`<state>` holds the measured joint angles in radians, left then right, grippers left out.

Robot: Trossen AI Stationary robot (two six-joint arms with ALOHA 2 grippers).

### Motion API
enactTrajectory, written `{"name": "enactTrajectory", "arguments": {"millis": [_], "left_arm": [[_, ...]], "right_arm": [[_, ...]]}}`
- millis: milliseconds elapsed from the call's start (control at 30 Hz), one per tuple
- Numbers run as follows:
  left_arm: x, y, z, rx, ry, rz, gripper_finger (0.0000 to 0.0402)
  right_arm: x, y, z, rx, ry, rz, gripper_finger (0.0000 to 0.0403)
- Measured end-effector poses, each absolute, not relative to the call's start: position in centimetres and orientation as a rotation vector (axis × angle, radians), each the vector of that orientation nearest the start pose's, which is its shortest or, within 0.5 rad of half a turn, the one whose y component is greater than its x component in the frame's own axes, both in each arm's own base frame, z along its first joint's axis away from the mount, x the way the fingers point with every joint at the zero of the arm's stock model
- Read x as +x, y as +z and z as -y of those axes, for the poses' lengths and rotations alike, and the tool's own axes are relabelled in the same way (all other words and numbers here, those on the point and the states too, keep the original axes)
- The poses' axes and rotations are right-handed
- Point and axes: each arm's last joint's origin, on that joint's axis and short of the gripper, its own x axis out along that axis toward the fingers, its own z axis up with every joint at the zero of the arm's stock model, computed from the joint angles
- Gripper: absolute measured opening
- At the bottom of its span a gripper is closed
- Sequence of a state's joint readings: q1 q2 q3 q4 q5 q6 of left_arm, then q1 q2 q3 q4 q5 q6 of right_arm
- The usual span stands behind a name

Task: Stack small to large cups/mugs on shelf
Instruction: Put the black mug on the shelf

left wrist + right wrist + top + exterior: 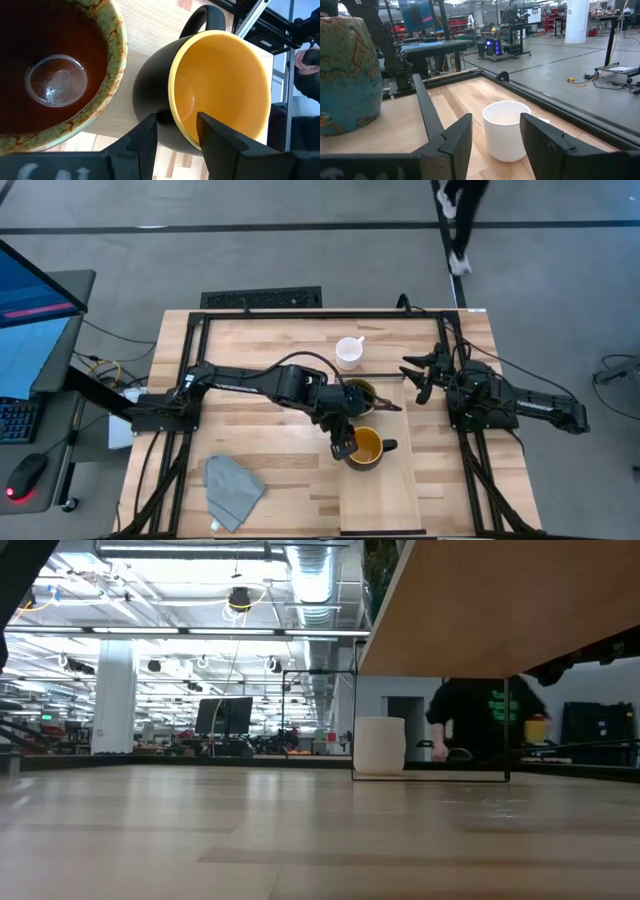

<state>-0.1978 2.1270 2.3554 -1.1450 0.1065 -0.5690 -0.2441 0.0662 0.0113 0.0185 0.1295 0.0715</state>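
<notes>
The left arm reaches across the table's middle, elbow bent, its left gripper (177, 132) straddling the rim of the yellow mug (220, 90) — one finger inside, one outside, jaws not pressed shut on the wall. This mug sits on the pale shelf (385, 490), just beside the brown mug (360, 393). The right gripper (495, 135) waits open near the table's right edge, facing the white mug (349, 352) (near the far edge).

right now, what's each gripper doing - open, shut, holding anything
left gripper: straddles the rim of the yellow mug, one finger inside and one outside; grip cannot be told.
right gripper: open, empty, facing the white mug.
</notes>
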Motion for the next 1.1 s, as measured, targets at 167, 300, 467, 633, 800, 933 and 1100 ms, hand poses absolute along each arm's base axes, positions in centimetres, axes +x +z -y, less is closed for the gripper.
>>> {"name": "enactTrajectory", "arguments": {"millis": [167,300,467,633,800,933,1100], "left_arm": [[43.37,36.54,9.01,-0.482,-0.019,-0.972,0.0126],[43.38,36.54,8.97,-0.485,-0.023,-0.974,0.0126],[43.36,36.57,8.98,-0.482,-0.028,-0.974,0.0126],[43.36,36.57,8.98,-0.481,-0.029,-0.974,0.0126],[43.41,36.57,8.73,-0.488,-0.032,-0.975,0.0126],[43.49,36.59,8.44,-0.495,-0.031,-0.973,0.0126],[43.56,36.60,8.04,-0.515,-0.036,-0.976,0.0126]], "right_arm": [[9.70,16.39,2.80,0.073,-0.375,-0.023,0.0189],[9.70,16.39,2.80,0.073,-0.375,-0.023,0.0189],[9.70,16.39,2.80,0.073,-0.375,-0.023,0.0189],[9.70,16.39,2.80,0.072,-0.375,-0.023,0.0189],[9.70,16.39,2.80,0.072,-0.375,-0.023,0.0189],[9.70,16.39,2.81,0.072,-0.376,-0.023,0.0189],[9.70,16.39,2.81,0.072,-0.376,-0.023,0.0189]]}}
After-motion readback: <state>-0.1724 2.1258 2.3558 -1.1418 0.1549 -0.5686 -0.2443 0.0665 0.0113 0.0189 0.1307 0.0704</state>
